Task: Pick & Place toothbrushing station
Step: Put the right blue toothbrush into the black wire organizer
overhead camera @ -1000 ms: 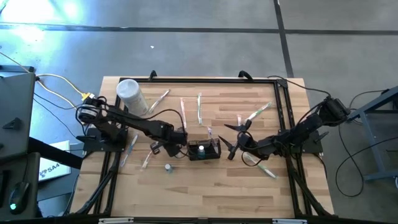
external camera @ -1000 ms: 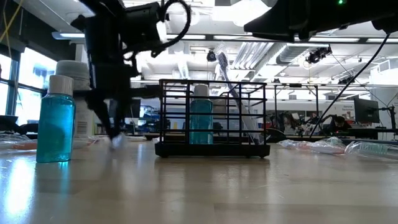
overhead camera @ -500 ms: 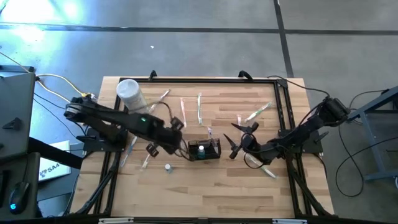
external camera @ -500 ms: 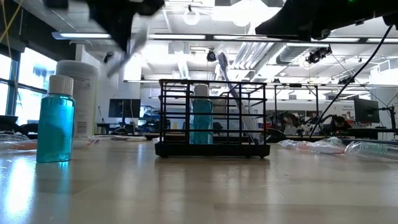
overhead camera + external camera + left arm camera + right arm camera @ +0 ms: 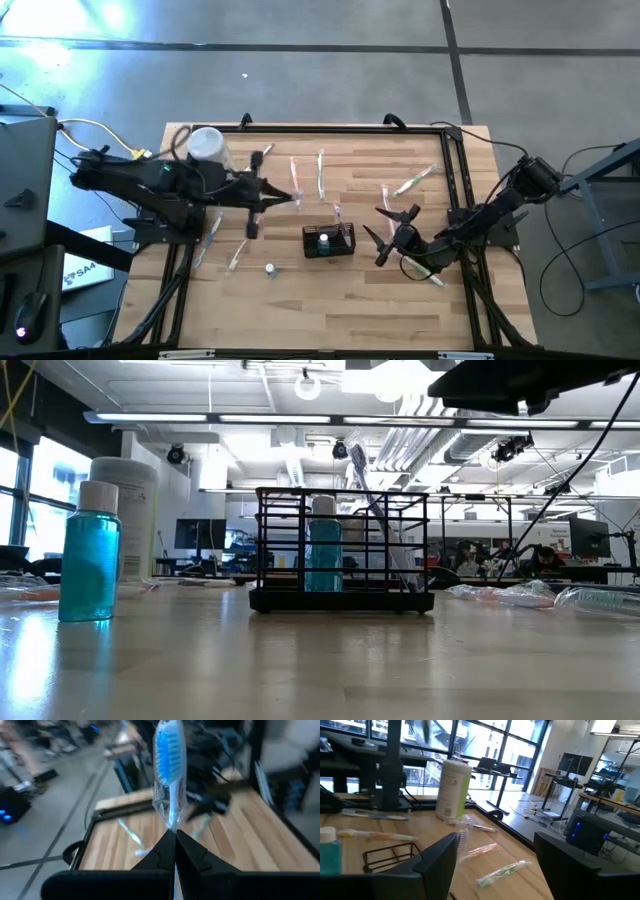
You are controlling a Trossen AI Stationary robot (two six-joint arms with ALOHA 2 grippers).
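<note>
1. Grippers first: we see the left gripper (image 5: 285, 195) raised over the left half of the table (image 5: 330, 300), its fingers (image 5: 192, 851) pressed together on a wrapped blue toothbrush (image 5: 169, 775), which stands up from the fingertips in its clear sleeve.
2. We find the right gripper (image 5: 392, 232) well above the right half of the table, fingers (image 5: 437, 852) spread wide with nothing between them.
3. We place the toothbrushing station (image 5: 329, 241), a black wire holder, near the middle of the table, between the two grippers and touching neither.
4. We see a small blue bottle (image 5: 323, 550) with a white cap upright inside the station, and a toothbrush (image 5: 375, 510) leaning in it, its head above the rim.
5. We note a second blue bottle (image 5: 89, 552) standing upright on the table, apart from the station on the left arm's side.
6. We see a tall white canister (image 5: 208, 150) near the far left corner of the table.
7. We count several wrapped toothbrushes (image 5: 235, 258) lying loose on the wood: some beyond the station towards the far edge (image 5: 320, 175), others near the right gripper (image 5: 502, 871) and beside the left arm's base.
</note>
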